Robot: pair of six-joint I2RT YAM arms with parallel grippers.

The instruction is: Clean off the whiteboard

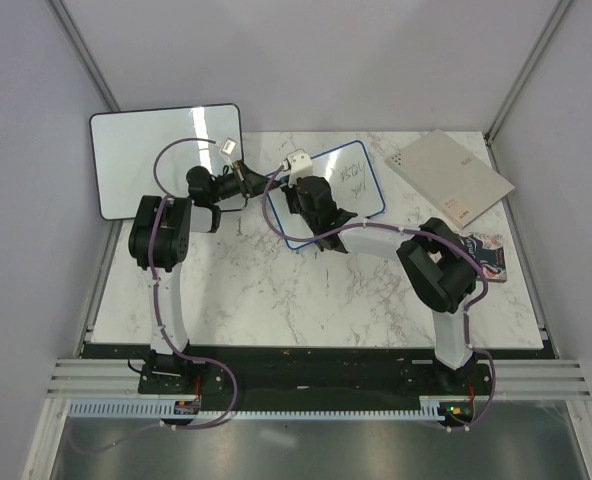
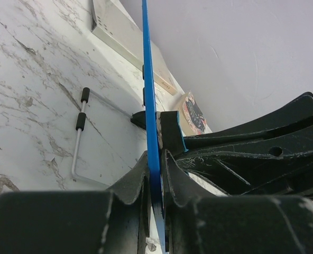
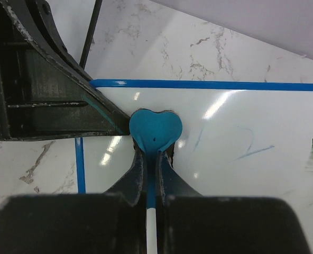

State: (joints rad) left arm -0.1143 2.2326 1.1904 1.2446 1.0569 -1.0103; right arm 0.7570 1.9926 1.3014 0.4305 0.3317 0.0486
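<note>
Left end effector (image 2: 155,127) pinched on blue frame of whiteboard (image 1: 351,195), far-centre of bench (image 1: 276,290). Right end effector (image 3: 152,156) pinching blue heart-shaped eraser (image 3: 155,129), over board face.

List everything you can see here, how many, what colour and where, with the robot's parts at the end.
small rectangular whiteboard: one, white with blue frame and green writing, table middle, far half
large black-framed whiteboard: one, white, far left corner
flat beige booklet: one, beige, far right
small patterned card pack: one, dark, right edge
blue heart-shaped piece: one, on a white stick, over the small whiteboard
marble-pattern table: one, white and grey
left gripper: one, black, shut on the small whiteboard's frame
right gripper: one, black, shut on the heart-shaped piece
</note>
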